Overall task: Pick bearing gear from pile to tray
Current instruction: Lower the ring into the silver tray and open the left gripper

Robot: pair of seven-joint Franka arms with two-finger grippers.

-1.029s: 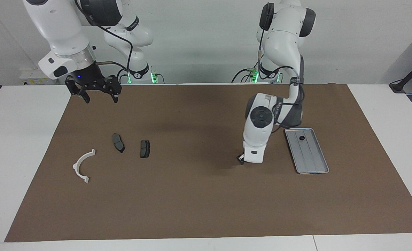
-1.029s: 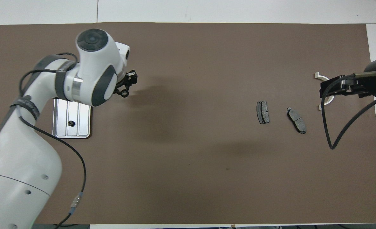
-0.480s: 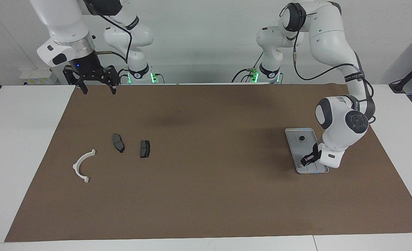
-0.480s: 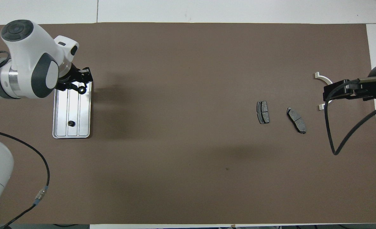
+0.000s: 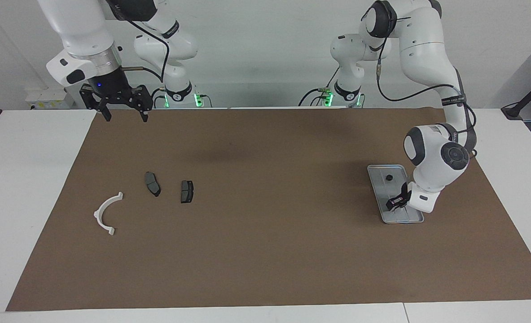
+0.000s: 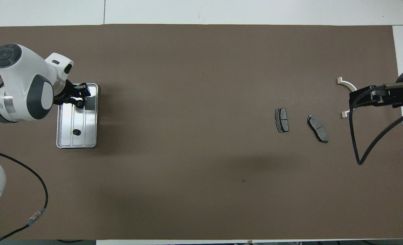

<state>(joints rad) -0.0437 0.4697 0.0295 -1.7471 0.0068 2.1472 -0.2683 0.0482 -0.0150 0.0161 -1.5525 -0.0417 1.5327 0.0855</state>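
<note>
**Left claw holds ring over tray**

The tray (image 5: pixel 404 216) lies toward the left arm's end of the bench. Over it the left claw (image 5: pixel 395 204) is clenched on a small black ring (image 6: pixel 79 104); a second ring (image 5: pixel 388 178) lies inside. The right claw (image 5: pixel 122 111), released, waits well apart from the tray, over the mat's (image 5: pixel 265 251) edge.

- Silvery-grey tray (image 6: pixel 91 136), ribbed lengthwise, under left claw (image 6: pixel 79 102).
- Small black ring (image 6: pixel 75 131) in tray, near that claw; another black ring (image 6: pixel 80 103) in its tips.
- Black right claw (image 5: pixel 121 115), open, over brown mat (image 5: pixel 265 251).
- White half-ring bracket (image 5: pixel 106 213) below right claw.
- Two dark grey pads (image 5: pixel 152 183) (image 5: pixel 186 191) just beside bracket.
- White table (image 5: pixel 18 188) around mat.
</note>
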